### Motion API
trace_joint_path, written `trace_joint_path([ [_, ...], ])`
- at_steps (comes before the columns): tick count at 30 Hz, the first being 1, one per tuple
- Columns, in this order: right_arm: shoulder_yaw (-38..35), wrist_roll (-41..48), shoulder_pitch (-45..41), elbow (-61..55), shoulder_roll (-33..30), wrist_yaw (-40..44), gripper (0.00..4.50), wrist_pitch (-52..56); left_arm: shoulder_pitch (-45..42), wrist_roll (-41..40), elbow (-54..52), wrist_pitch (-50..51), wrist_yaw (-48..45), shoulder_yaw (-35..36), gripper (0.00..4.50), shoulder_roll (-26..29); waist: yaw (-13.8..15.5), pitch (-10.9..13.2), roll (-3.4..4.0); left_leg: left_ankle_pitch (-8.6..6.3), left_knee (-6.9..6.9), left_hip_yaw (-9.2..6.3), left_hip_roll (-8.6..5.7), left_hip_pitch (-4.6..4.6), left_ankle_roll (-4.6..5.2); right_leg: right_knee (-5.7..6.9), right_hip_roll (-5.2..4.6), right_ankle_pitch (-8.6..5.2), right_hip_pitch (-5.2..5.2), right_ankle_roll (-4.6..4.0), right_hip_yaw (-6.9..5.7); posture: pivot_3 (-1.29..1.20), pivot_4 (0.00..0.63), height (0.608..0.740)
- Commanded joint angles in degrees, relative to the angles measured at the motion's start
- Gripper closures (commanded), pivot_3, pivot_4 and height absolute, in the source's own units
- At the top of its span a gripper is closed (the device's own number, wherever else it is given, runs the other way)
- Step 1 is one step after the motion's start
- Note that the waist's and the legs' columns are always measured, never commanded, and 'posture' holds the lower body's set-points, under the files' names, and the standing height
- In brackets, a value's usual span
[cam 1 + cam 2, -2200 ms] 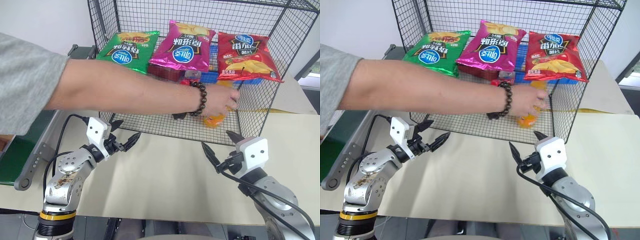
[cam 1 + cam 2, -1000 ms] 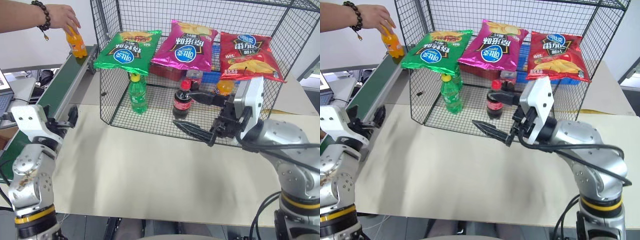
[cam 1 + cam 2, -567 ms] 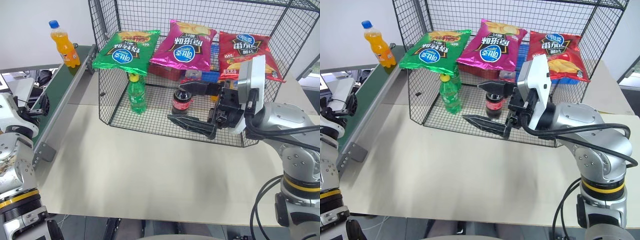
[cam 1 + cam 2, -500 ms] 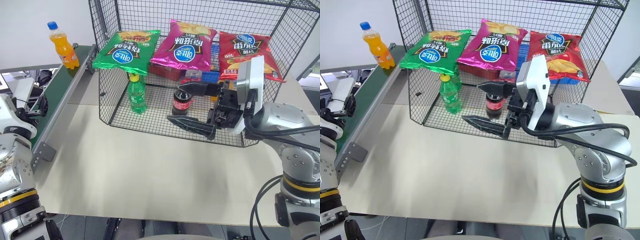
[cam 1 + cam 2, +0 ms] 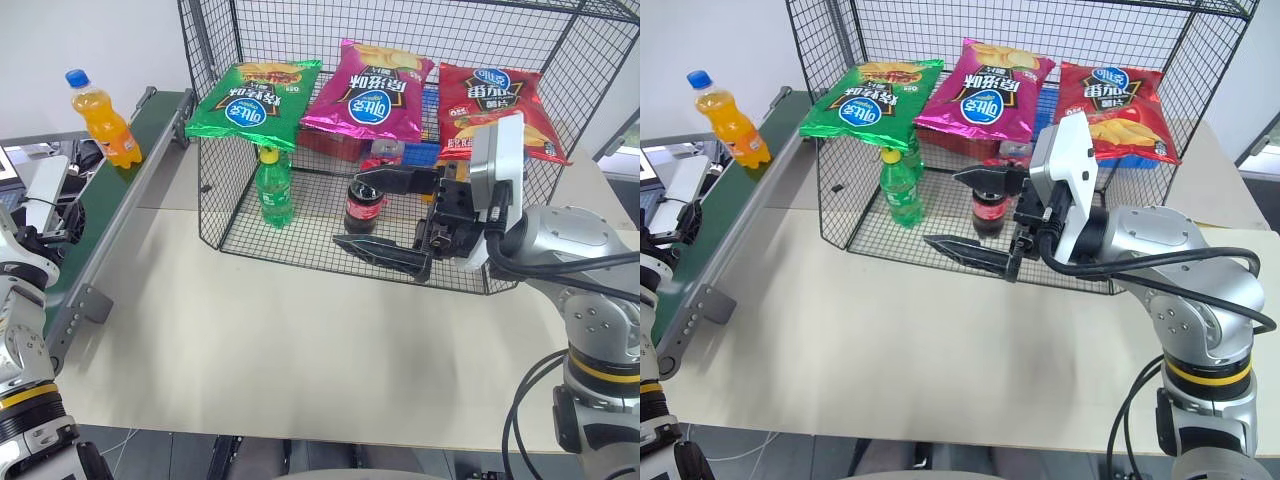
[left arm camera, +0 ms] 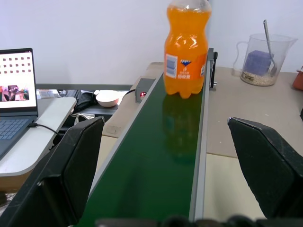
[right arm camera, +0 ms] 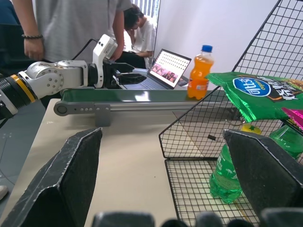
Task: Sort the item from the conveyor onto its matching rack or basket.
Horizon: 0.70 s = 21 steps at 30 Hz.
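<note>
Left wrist view shows the released left end effector [image 6: 163, 189] facing the bottle [image 6: 186, 49] on the conveyor [image 6: 161, 156]; close around its middle.

we noted the right arm [image 5: 580, 255] in silver-grey rounded casings with a yellow-and-black ring near its base and black cables looped alongside. its wrist carried a white block housing [image 5: 497, 180] ahead of two black tapered fingers [image 5: 385, 252]. the left arm [image 7: 52, 78] showed the same silver casing, an orange-yellow ring and a white wrist block.
</note>
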Motion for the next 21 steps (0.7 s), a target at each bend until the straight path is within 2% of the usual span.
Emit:
trace_joint_path([
  [1,-0.8,1.4,-1.7,-0.7,0.2,-0.2,0.0,-0.8,0.0,-0.1,-0.4,-1.6,-0.2,1.2,0.05,1.5,0.0,0.0,0.0,0.0,0.0,0.0,0.0,0.0,0.0,0.0,0.0,0.0,0.0,0.0,0.0,0.0,0.15,0.74],
  [21,-0.2,1.9,-3.4,0.0,0.4,0.3,0.0,-1.3,-1.0,-0.2,3.5,-2.3,-0.7,1.6,0.05,3.5,0.0,0.0,-0.01,0.0,-0.04,0.0,0.0,0.0,0.0,0.0,-0.11,0.0,-0.03,0.0,-0.04,0.0,0.15,0.74],
])
